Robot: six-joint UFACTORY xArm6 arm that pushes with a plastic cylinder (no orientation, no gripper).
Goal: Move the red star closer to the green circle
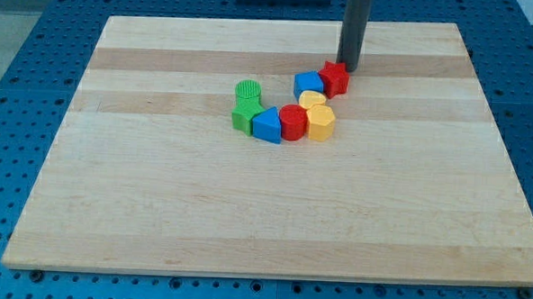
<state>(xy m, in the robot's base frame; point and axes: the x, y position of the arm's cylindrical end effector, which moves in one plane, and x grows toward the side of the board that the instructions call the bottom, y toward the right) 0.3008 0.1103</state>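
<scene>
The red star [335,78] lies at the upper middle of the wooden board [156,208]. My tip [348,67] touches its upper right side. The green circle [248,91] stands to the left of the cluster, with a green block [243,115] just below it. A blue block [309,83] sits right against the red star's left side, between the star and the green circle.
A blue block [267,125], a red cylinder [292,123], a yellow block [321,122] and a yellow heart-like block [312,100] form a curved row below the star. The board lies on a blue perforated table [37,31].
</scene>
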